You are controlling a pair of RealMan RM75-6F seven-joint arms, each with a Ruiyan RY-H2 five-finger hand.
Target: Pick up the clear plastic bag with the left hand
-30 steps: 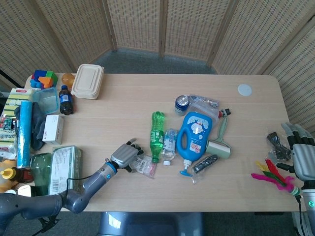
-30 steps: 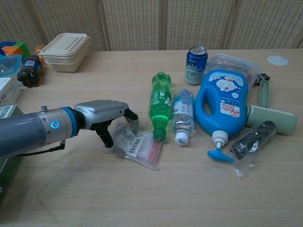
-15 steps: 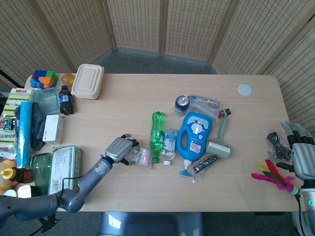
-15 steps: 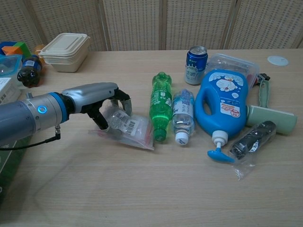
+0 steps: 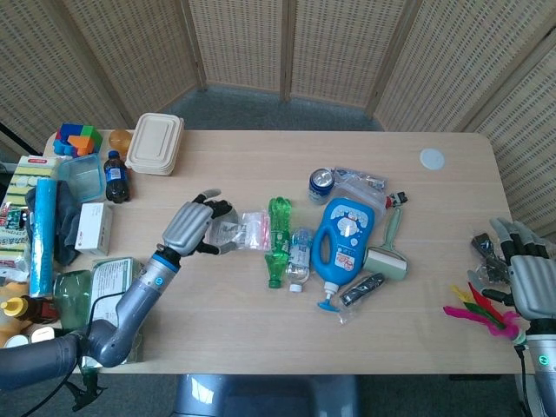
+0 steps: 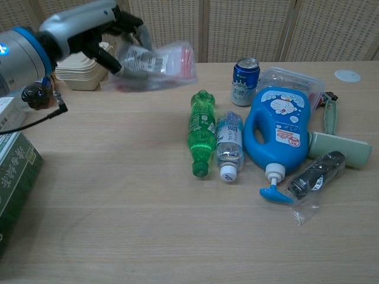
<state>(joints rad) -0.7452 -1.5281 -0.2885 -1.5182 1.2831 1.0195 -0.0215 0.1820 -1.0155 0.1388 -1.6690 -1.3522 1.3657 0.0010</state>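
The left hand (image 6: 89,32) grips the clear plastic bag (image 6: 155,64), held up off the surface (image 6: 148,225); the right hand (image 5: 532,280) rests open, holding nothing.

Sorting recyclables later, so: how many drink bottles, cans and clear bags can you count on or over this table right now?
Drink bottles: 3 (green bottle, clear water bottle, dark soda bottle)
Cans: 1 (blue can)
Clear bags: 3 (one gripped by the left hand, held bag; two around black items)
Total: 7
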